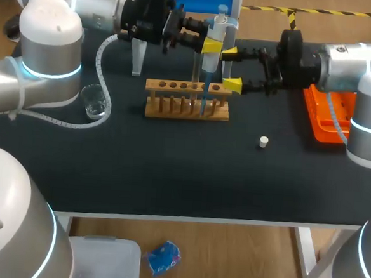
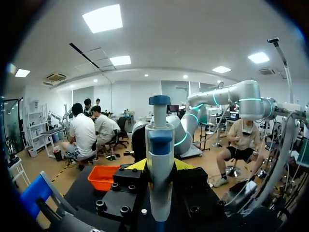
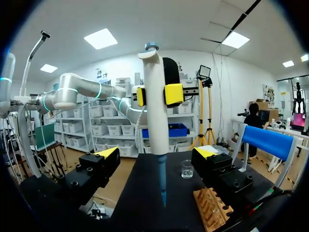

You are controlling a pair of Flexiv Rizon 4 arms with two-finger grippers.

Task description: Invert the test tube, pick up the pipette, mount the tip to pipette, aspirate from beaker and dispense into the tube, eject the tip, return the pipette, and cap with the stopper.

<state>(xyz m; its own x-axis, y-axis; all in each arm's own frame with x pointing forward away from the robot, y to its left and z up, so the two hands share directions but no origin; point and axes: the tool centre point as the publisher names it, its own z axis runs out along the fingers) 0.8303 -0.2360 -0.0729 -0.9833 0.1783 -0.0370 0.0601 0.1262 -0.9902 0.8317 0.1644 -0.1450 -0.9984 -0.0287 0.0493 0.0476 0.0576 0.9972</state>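
My left gripper [image 1: 212,45] is shut on the white pipette [image 1: 215,33] and holds it upright over the wooden rack [image 1: 186,107]. The pipette's blue tip [image 1: 204,92] points down at the rack beside a clear test tube [image 1: 195,76] standing in it. I cannot tell whether the tip is inside the tube. In the left wrist view the pipette [image 2: 159,169] sits between my left gripper's [image 2: 159,165] yellow tips. My right gripper [image 1: 231,68] stands open just right of the pipette, its fingers apart from it. In the right wrist view the pipette [image 3: 155,101] is ahead of my right gripper [image 3: 155,153]. The beaker [image 1: 94,101] is at the left and the white stopper [image 1: 263,142] lies right of the rack.
An orange tray [image 1: 327,117] sits at the table's right edge under my right arm. A blue panel on a grey frame stands behind the rack. In the right wrist view the beaker [image 3: 187,169] and the rack [image 3: 212,208] are beyond the fingers.
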